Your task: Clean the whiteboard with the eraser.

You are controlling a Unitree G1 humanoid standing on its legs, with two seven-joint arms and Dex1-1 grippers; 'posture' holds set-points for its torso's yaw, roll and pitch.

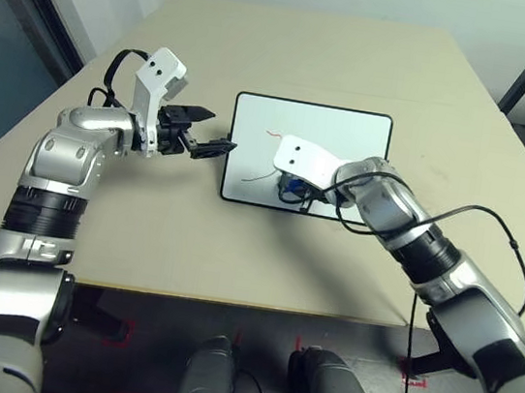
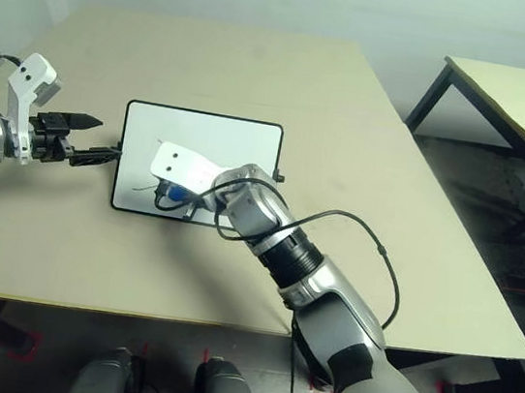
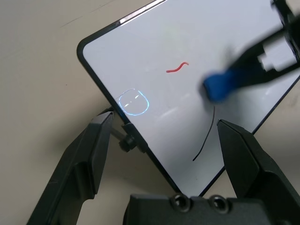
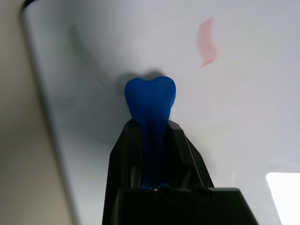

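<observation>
Evidently the wiping step is in hand: the whiteboard (image 1: 349,135) lies flat on the desk (image 1: 313,47), and the eraser (image 4: 150,96) is clamped between the right gripper's (image 4: 151,123) fingers and pressed near the board's front edge. The left gripper (image 3: 161,136), fingers apart, straddles the board's left rim by a side knob (image 3: 125,143). A red squiggle (image 3: 177,68) and a black stroke (image 3: 206,140) are left to sweep next; no legible writing is seen.

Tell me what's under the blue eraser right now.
White board surface lies under the eraser, held in the right hand. Whether any ink sits beneath it is hidden. A red mark lies nearby.
</observation>
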